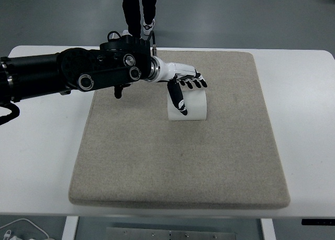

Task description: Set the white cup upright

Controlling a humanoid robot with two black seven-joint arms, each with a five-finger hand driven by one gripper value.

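Note:
A white cup lies on its side on the grey mat, near the mat's upper middle. My left hand reaches in from the left on a black arm and hovers right over the cup. Its fingers are spread along the cup's top edge, and the thumb points down across the cup's left front. The hand is open around the cup, not closed on it. The cup's left end is partly hidden behind the thumb. My right arm is out of view.
The mat covers most of the white table. A person's legs stand beyond the table's far edge at the top.

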